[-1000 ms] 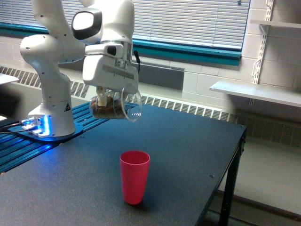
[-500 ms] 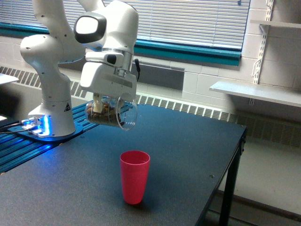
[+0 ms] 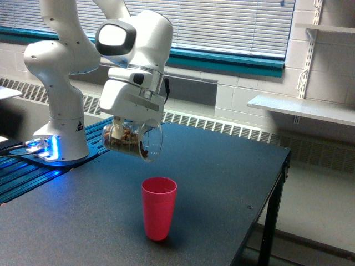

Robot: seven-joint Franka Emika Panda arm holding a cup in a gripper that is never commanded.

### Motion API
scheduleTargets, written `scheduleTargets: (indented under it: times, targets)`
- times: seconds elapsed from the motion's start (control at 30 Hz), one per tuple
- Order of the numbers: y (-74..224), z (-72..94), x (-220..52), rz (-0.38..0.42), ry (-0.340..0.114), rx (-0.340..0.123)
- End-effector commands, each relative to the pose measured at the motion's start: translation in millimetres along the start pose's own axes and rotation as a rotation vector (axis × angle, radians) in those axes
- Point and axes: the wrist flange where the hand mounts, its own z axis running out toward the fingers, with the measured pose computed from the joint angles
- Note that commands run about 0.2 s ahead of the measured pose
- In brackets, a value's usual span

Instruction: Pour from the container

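The clear plastic container (image 3: 133, 140) hangs in the air, tipped on its side with its mouth toward the exterior view's right and slightly down. Small brown pieces lie along its lower wall and near the rim. My gripper (image 3: 125, 128) is shut on the container from above; its fingers are mostly hidden behind the white hand. A pink-red cup (image 3: 158, 208) stands upright on the dark table (image 3: 222, 188), below the container's mouth and a little to its right. No pieces show in the air between them.
The arm's white base (image 3: 58, 138) stands on a blue-lit plate at the exterior view's left. The table's right edge (image 3: 277, 183) drops off to the floor. A white wall shelf (image 3: 302, 108) sits beyond it.
The container has tilted further, its mouth turning downward, and the hand has shifted slightly right and down toward the pink cup. The brown pieces have slid toward the rim.
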Motion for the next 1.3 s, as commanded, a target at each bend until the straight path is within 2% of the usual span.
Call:
scheduleTargets:
  times: [0.03, 0.77, 1.3]
  targets:
    - [-9.8, -1.2, 0.5, -0.002, 0.007, -0.026]
    - [-31.8, 8.1, -6.5, 0.025, -0.022, -0.126]
    - [-49.4, 8.4, -5.4, 0.028, 0.003, -0.176]
